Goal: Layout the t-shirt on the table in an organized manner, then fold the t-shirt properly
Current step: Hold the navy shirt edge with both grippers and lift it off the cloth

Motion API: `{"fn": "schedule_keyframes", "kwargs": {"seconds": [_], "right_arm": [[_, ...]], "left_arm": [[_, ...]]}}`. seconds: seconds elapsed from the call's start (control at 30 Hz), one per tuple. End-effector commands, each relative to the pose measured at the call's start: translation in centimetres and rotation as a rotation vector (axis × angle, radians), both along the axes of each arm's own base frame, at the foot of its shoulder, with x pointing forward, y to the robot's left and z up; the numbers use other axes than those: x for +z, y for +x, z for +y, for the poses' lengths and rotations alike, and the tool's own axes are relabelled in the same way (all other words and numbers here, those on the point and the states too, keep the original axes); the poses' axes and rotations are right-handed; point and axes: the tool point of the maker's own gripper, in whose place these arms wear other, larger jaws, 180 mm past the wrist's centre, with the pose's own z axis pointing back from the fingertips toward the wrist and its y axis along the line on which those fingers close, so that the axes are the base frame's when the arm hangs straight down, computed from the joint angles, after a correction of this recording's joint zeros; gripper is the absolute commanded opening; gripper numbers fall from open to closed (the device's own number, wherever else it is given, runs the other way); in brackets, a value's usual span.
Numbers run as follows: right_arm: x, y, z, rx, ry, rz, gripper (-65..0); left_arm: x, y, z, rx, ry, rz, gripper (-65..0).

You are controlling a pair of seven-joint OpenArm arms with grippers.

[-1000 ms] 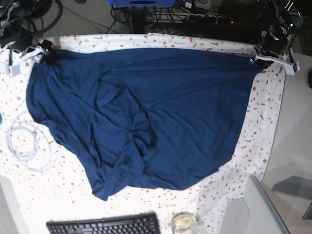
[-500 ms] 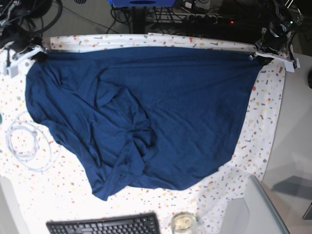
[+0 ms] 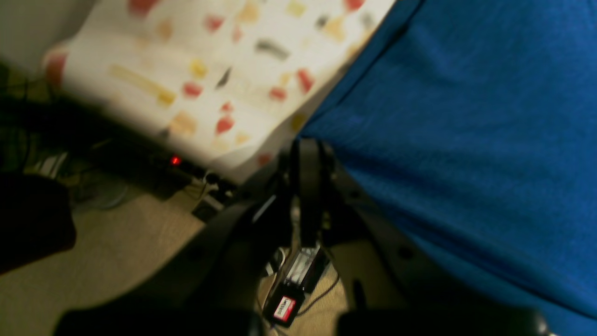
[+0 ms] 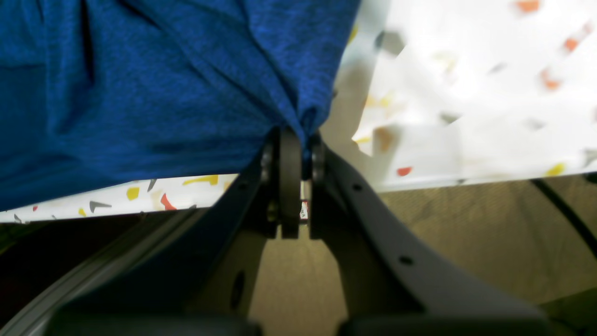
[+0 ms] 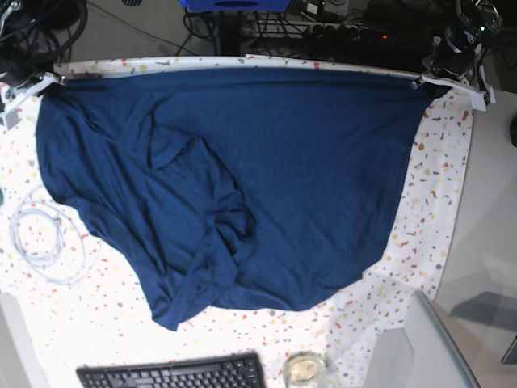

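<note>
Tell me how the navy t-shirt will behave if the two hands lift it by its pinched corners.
The t-shirt is probably floppy: it bunches into folds where the right hand pinches it. Between that and the left hand it would likely sag. The crumpled middle suggests thin, light fabric that drags rather than slides flat over the table.

The left gripper (image 3: 308,154) is seen clamped tight, with an edge of blue cloth (image 3: 466,140) pinched just ahead of its tips. The right gripper (image 4: 298,140) is likewise closed, a bunched corner of the same cloth being nipped between its fingertips.
</note>
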Motion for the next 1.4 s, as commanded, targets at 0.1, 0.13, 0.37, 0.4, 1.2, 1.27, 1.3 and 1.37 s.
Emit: {"fn": "schedule_keyframes", "kwargs": {"seconds": [0.1,0.13,0.37,0.4,1.2,1.27,1.3,1.37], "right_arm": [[0.4,0.4,-0.8,-0.013,-0.015,-0.019,-64.8],[0.5,0.4,-0.8,-0.013,-0.017,-0.019,-64.8],[0.8,0.5,-1.8,-0.005,-0.039,-0.016,-64.8],[0.8,0.5,-1.8,-0.006,-0.04,-0.015,-64.8],[0.0,-0.3,-2.5,-0.028,-0.077,0.046,-64.8],[0.0,-0.3,-2.6,-0.032,-0.079,0.048,-64.8],[0.0,-0.3,-2.7,-0.033,-0.081,0.049,-64.8],[0.0,-0.4,-2.7,-0.034,-0.081,0.053,-64.8]], "left_arm": [[0.8,-0.1,0.8,-0.002,0.03,-0.018,-65.0],[0.9,-0.2,0.8,-0.003,0.033,-0.016,-65.0],[1.0,-0.5,0.9,-0.005,0.038,-0.013,-65.0],[1.0,-0.5,1.0,-0.002,0.04,-0.013,-65.0],[2.6,-0.4,1.1,-0.029,0.08,-0.029,-65.0],[2.5,-0.5,1.1,-0.028,0.079,-0.026,-65.0],[2.5,-0.6,1.1,-0.026,0.078,-0.023,-65.0],[2.4,-0.7,1.1,-0.025,0.078,-0.021,-65.0]]}}
